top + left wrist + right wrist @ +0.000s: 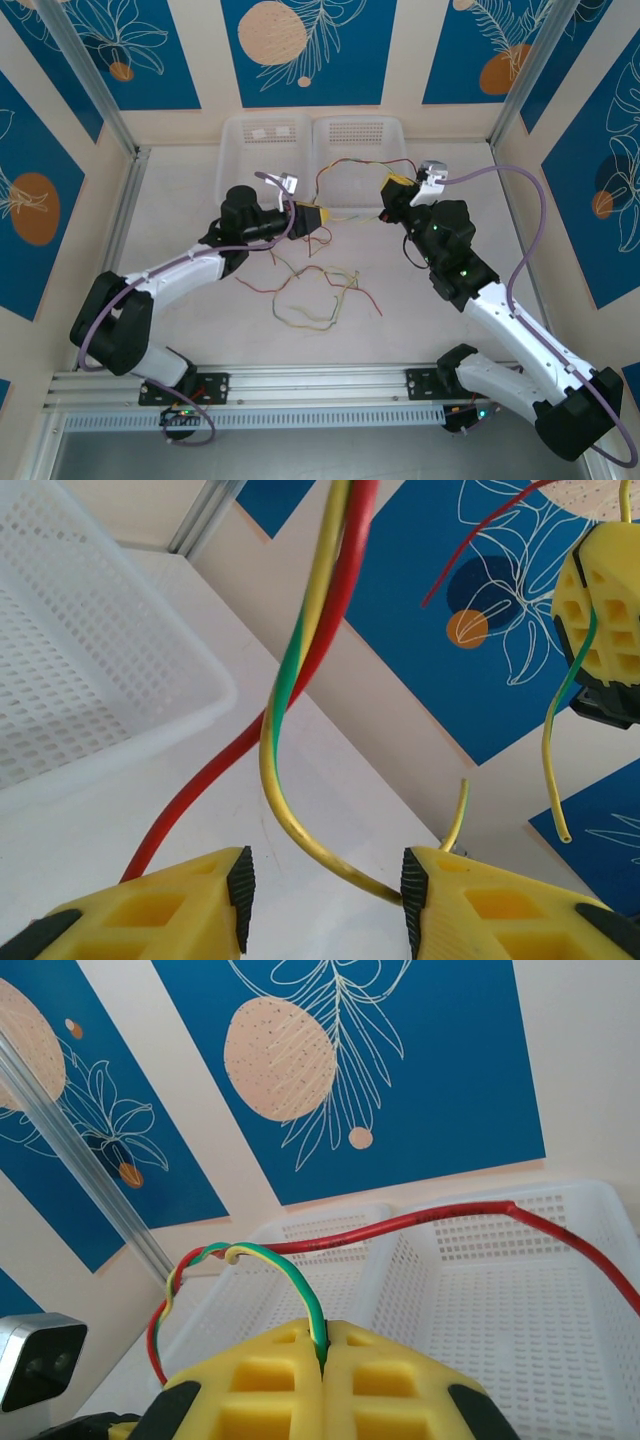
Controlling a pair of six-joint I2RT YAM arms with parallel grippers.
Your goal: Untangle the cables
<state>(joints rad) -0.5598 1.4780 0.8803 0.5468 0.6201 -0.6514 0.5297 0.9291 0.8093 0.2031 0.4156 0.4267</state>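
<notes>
Cables run from the right hand, pinching a yellow-green strand, to the spread left hand.

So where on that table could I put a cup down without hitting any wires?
Bare patches: the back-left corner between the left rail and the baskets, and the near strip between the loose cables and the front rail. The middle is crowded: more stretch between the left hand and right hand.

Bare table stays open at the left and lower right of the frame. Loose cables clutter the centre, and two white baskets block the top middle.
</notes>
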